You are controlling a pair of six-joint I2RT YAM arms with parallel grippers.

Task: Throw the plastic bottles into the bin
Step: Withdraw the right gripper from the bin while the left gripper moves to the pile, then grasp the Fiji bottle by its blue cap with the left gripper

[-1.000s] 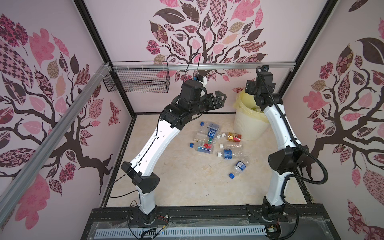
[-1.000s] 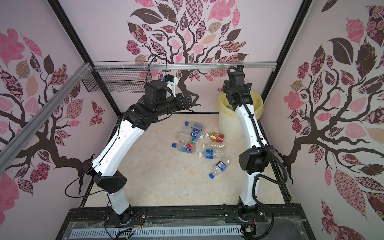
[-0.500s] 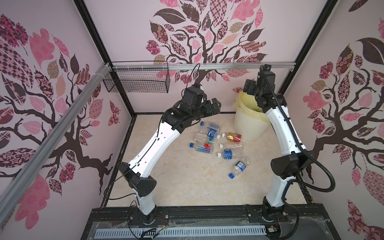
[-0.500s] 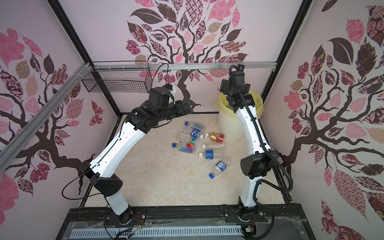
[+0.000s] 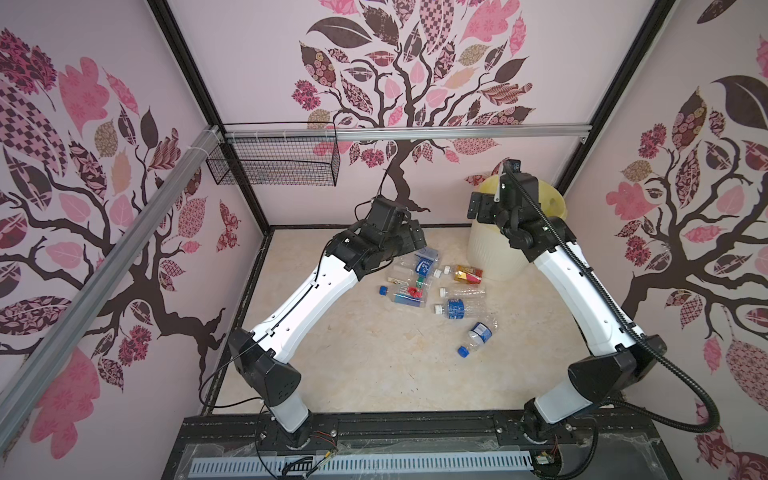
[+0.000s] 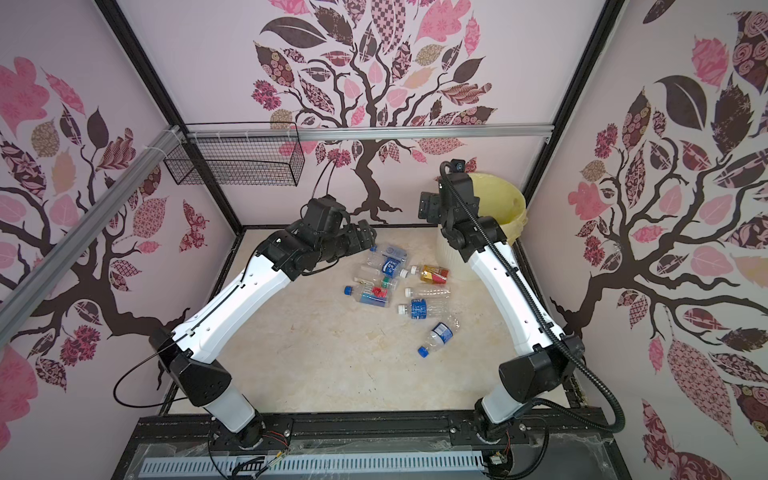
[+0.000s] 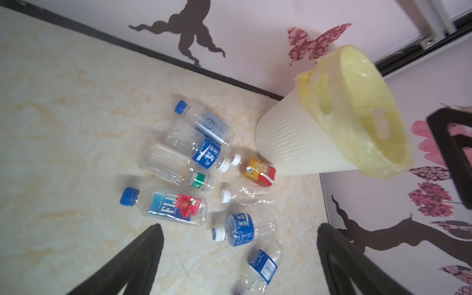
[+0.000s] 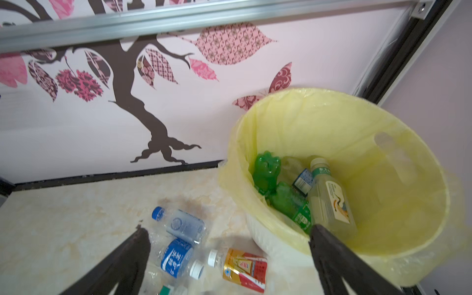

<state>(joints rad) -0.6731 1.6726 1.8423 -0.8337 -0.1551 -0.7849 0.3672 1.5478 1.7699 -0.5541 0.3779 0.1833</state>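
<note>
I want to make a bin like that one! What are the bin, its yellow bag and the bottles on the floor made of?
Bin: probably hard white plastic, matte, with moulded ribs. Bag: thin see-through yellow plastic film, wrinkled over the rim. Bottles: thin clear shiny plastic, some crumpled, with printed labels.

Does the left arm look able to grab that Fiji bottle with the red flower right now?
Probably yes. The Fiji bottle lies flat on the floor with nothing on top, and the left end effector hangs open nearby; only the green-banded bottle crowds one side.
</note>
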